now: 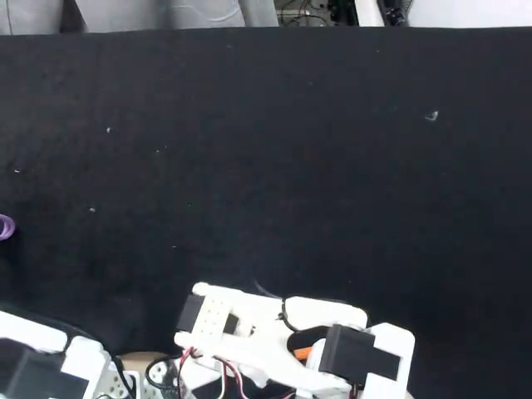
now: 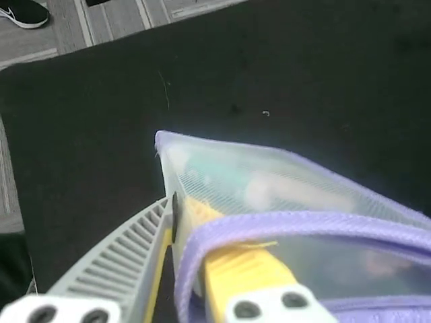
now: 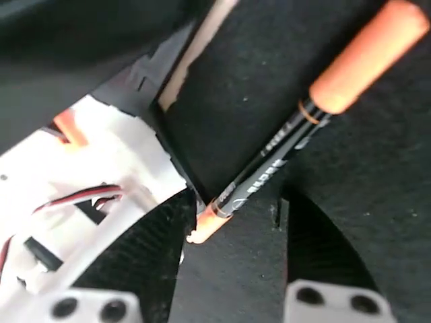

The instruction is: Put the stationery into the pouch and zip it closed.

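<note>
A translucent pouch [image 2: 283, 195] with purple trim hangs over the black table, with pale and green stationery showing dimly inside. My left gripper [image 2: 180, 212] is shut on its edge: the yellow finger [image 2: 236, 269] sits inside the purple rim and the grey ribbed finger [image 2: 128, 259] presses from outside. A black pen [image 3: 283, 151] with an orange cap lies on the black mat. Its orange lower end rests between the spread fingers of my right gripper [image 3: 237, 202], which is open, close to one black finger [image 3: 151, 245].
White arm bodies [image 1: 291, 337] with cables crowd the table's near edge, and another white arm part [image 1: 50, 357] sits at the near left. A small purple bit [image 1: 4, 226] shows at the left edge. The table's edge [image 3: 192, 57] runs close beside the pen.
</note>
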Tool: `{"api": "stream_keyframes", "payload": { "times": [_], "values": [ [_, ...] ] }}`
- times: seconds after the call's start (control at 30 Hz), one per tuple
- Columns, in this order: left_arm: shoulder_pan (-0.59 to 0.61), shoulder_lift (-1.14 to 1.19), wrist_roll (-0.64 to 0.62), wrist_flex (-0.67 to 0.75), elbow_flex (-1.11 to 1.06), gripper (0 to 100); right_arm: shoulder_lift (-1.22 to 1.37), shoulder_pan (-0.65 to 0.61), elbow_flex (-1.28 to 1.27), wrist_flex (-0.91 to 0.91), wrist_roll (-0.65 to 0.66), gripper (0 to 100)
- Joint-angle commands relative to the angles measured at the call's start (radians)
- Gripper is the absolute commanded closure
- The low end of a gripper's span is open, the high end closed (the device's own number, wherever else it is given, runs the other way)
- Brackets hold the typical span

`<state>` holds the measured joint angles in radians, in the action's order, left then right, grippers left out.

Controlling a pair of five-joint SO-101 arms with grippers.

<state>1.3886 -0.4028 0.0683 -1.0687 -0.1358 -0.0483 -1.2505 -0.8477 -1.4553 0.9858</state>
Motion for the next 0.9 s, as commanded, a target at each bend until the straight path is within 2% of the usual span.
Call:
{"api": "stream_keyframes", "payload": {
  "times": [0.0,0.57,0.87],
  "values": [
    [-0.015,-0.072,-0.018,-0.002,0.070,97,0.008,-0.006,0.042,0.037,-0.025,79.4],
    [-0.013,-0.086,-0.018,-0.002,0.077,97,0.010,0.000,0.076,0.158,-0.028,79.6],
    [-0.013,-0.086,-0.017,-0.002,0.077,97,0.010,0.196,0.168,0.216,-0.026,79.6]
  ]
}}
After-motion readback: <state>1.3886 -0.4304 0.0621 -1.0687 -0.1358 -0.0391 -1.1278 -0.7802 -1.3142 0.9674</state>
